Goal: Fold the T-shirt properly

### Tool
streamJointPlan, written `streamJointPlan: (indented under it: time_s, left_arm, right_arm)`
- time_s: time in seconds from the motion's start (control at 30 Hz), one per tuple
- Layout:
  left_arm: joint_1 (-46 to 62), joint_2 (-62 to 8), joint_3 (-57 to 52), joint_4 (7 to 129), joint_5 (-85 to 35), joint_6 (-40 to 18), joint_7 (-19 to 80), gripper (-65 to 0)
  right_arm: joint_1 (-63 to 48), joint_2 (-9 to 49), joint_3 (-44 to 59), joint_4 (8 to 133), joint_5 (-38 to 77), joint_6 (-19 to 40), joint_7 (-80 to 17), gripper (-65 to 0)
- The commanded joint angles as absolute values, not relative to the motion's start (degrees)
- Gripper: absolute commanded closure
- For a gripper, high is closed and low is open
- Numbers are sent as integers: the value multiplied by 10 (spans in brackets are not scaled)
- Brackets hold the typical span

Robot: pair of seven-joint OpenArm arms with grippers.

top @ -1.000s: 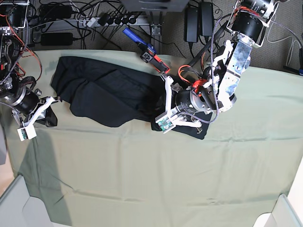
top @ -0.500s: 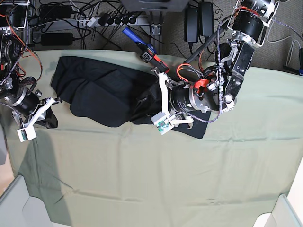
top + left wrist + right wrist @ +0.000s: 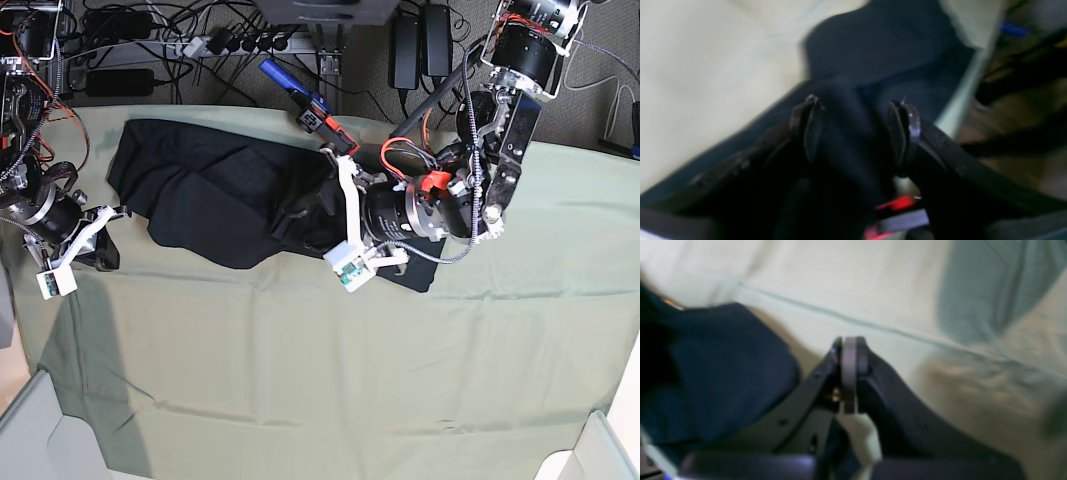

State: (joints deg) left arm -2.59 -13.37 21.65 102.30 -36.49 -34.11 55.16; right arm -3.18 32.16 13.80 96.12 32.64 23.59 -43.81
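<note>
Since a second ago the left gripper (image 3: 335,215) has risen a little over the T-shirt (image 3: 215,195)'s right end, its jaws now spread wide with a fold of black fabric between them in the wrist view, so I judge a fold was just carried across and let go; the right gripper (image 3: 850,350) stays clenched and empty beside the left edge. Bunched on the green-covered tabletop (image 3: 320,380), the shirt's long axis runs left to right, tilting down toward the right
</note>
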Motion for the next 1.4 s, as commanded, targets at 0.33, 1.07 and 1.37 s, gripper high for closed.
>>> streamJointPlan:
  time_s: [0.33,1.07,1.37]
  left_arm:
    - [-16,-242,51,1033,-401,-354,539,-349]
    - [24,-260,40,1033,-401,-354,538,-349]
    - [24,-261,40,1033,-398,-354,539,-349]
  right_arm:
    - [-89,337,351,922,347,196,-494,0]
    - [-148,261,310,870,519,260,-543,-310]
    - [-148,233,257,877,542,275,-547,-310]
